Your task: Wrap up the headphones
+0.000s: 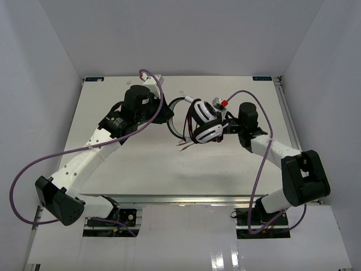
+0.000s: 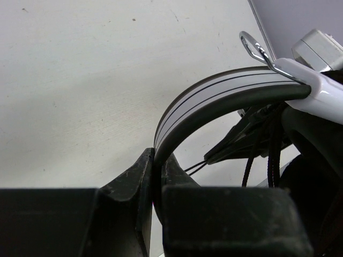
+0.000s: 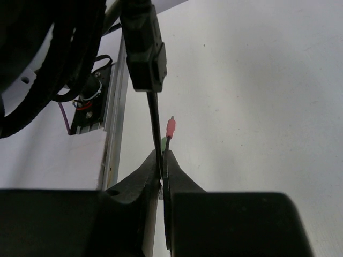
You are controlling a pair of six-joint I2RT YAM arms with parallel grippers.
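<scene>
The headphones (image 1: 206,121) are held up over the middle of the table, white-and-black earcups together, with the black cord (image 1: 186,142) looped around and below them. My left gripper (image 1: 169,116) is shut on the black-and-grey headband (image 2: 214,91); in the left wrist view the left gripper (image 2: 158,158) clamps the band between both fingers. My right gripper (image 1: 225,134) sits just right of the earcups. In the right wrist view the right gripper (image 3: 162,155) is shut on the thin cord (image 3: 154,115), below its inline box (image 3: 144,48), with a pink plug (image 3: 171,127) and a green plug (image 3: 162,142) sticking out.
White walls close in the table (image 1: 113,169) on the left, back and right. An aluminium rail (image 3: 115,107) runs along the table's edge. Purple robot cables (image 1: 22,175) loop beside both arms. A metal slider loop (image 2: 254,45) joins headband and earcup.
</scene>
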